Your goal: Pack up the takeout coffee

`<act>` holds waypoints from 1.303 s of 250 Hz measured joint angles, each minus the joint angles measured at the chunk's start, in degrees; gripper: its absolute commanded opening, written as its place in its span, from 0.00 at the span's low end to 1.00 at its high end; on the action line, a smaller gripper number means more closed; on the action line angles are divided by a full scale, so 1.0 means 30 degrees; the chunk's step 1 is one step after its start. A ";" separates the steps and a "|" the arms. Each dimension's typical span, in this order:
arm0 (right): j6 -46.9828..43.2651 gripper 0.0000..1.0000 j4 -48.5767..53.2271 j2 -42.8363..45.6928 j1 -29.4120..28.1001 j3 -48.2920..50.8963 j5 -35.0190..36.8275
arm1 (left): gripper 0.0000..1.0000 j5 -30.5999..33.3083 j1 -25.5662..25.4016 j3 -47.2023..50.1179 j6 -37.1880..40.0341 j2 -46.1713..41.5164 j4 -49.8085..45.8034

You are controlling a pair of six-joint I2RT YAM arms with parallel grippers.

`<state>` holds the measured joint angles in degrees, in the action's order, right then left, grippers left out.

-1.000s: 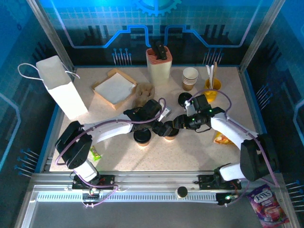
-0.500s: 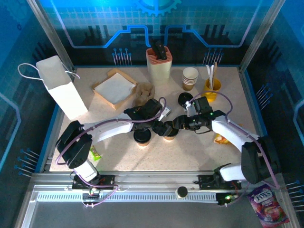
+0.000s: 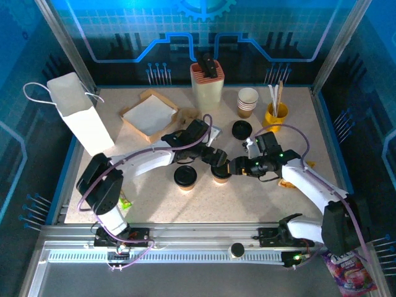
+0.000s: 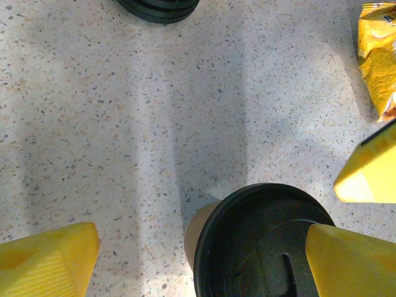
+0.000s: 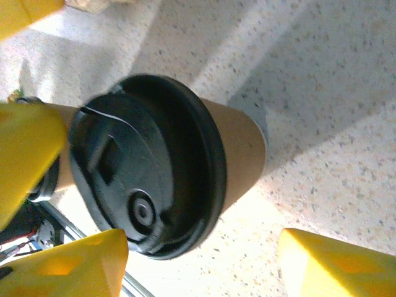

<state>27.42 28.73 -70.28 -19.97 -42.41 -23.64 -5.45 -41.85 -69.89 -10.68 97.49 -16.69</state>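
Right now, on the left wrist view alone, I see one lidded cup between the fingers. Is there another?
Observer: Yes, a second lidded cup stands upright beside it, toward the left arm's side.
Operator: Where is the bag?
Observer: A white paper bag stands upright at the far left.
Operator: And the right gripper?
Observer: The right gripper is beside the first cup, jaws open.
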 measured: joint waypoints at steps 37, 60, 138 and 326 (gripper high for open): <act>0.0204 0.64 -0.0350 0.0000 -0.0233 0.0415 -0.0146 | 0.87 0.0000 0.0000 -0.0036 0.0007 0.0510 -0.0066; 0.0240 0.62 -0.0721 0.0007 -0.0262 0.0692 -0.0291 | 0.87 0.0000 0.0000 -0.0029 0.0015 0.0721 -0.0073; 0.0211 0.56 -0.2047 -0.0233 -0.0306 0.1049 -0.0801 | 0.86 -0.0007 0.0000 0.0634 0.0007 0.0736 0.0568; -0.2368 0.83 0.3650 -0.0532 -0.4648 -0.5537 0.6696 | 0.92 0.3322 0.0481 0.1807 -0.1370 -0.5472 -0.0401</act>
<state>20.32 39.68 -71.88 -33.91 -59.02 -3.55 4.51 -40.40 -64.47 -14.79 81.08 -17.89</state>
